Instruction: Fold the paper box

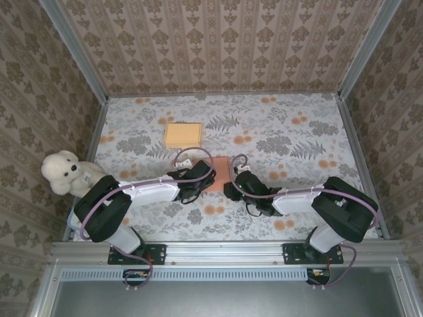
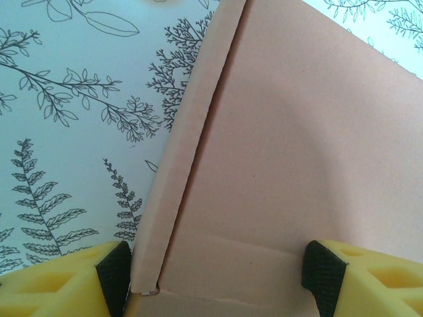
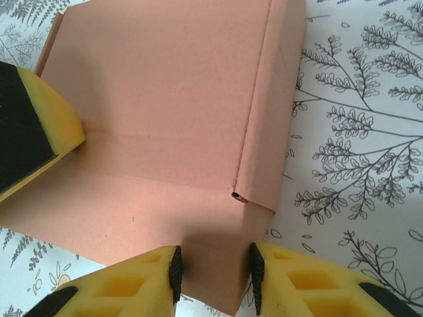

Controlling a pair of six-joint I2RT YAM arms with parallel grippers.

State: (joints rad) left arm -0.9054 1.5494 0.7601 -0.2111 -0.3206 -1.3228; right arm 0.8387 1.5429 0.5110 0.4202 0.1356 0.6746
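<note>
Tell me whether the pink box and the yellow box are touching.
Apart. The top view shows patterned tablecloth between the pink box and the yellow box.

My table [image 1: 297, 132] has a flowered surface carrying three things: the pink paper box [image 1: 219, 170] mid-surface, a flat yellow box [image 1: 183, 135] toward the far edge, and a white teddy bear [image 1: 65, 173] at the left edge.
</note>
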